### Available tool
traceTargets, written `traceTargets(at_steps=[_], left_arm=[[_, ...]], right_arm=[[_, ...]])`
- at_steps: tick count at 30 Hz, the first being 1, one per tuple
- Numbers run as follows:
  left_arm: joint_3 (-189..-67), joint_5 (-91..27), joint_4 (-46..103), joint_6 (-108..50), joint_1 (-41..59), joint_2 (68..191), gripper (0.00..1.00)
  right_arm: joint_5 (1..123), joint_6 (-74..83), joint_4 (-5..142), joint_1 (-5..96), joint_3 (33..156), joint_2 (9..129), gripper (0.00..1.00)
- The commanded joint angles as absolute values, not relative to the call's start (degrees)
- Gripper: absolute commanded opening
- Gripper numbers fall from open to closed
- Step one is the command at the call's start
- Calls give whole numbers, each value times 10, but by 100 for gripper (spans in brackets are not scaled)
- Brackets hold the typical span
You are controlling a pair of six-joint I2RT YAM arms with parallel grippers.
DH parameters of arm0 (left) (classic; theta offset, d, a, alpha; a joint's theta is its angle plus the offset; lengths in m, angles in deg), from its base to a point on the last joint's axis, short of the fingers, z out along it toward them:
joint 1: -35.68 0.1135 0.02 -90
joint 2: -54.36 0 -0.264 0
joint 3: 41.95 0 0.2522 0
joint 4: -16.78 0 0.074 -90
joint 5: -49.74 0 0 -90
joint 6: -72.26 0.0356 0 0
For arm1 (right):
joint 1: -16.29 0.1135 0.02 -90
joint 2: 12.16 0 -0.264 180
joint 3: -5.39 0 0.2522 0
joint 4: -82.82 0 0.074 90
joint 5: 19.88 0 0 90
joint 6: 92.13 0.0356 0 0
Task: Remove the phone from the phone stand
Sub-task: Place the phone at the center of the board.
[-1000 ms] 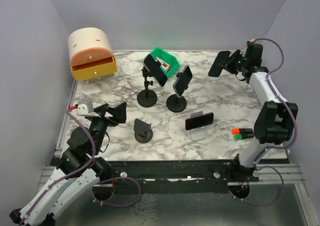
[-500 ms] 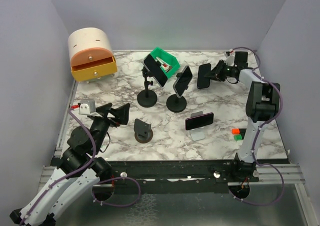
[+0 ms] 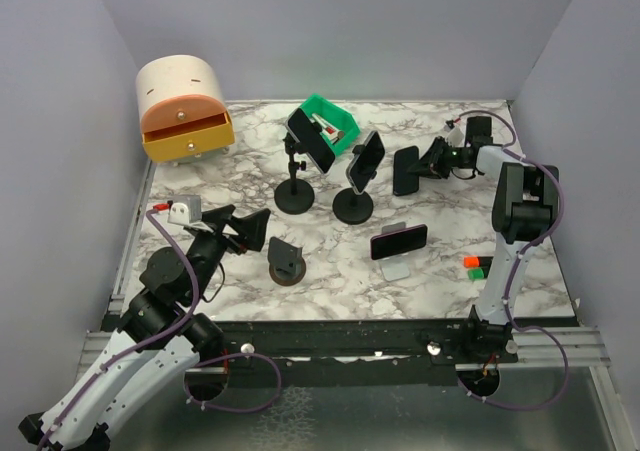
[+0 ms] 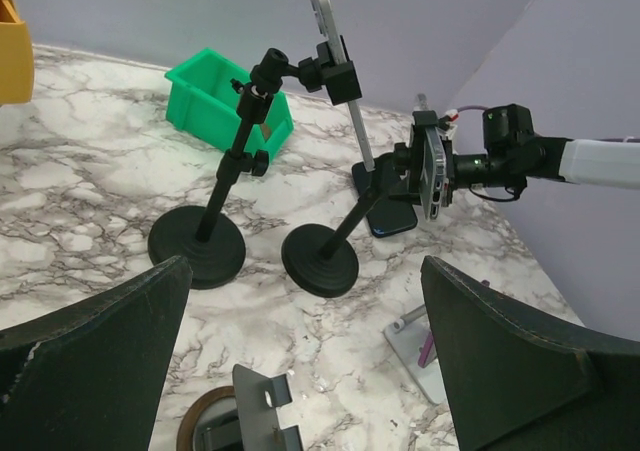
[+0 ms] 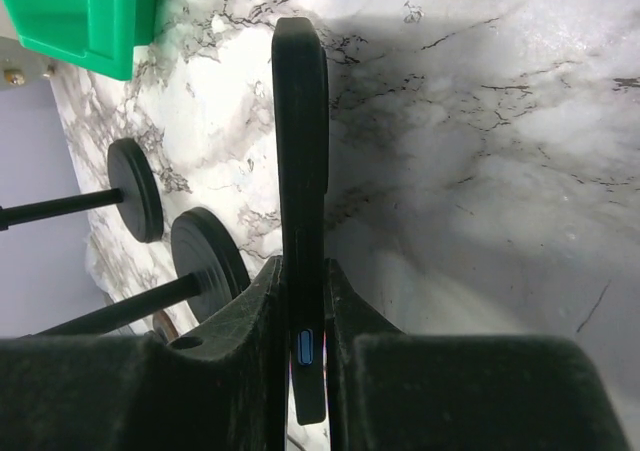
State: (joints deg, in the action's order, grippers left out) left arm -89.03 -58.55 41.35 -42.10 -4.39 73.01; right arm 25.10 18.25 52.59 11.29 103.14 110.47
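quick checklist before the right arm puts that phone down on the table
1. Right gripper clamped on the phone: ok
2. Phone apart from the nearest stand: ok
3. Bare table beside the phone to lay it on: ok
4. Phone's lower edge touching the table: cannot tell
5. Left gripper open and well away from the phone: ok

Phone lower and farther left now.
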Motion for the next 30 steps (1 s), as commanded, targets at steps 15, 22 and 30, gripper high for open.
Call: traceTargets(at_steps=[15,22,30], left_arm=[[-900,-552,414,-416,-40,738,98],[-900,-551,414,-416,-40,737,98],[-901,-550,415,-416,-40,736,98]], right_arm=[[283,143,440,116,1014,1113,8],[327,142,432,116,1010,1112,38],[379,148,427,112,1004,1100,51]])
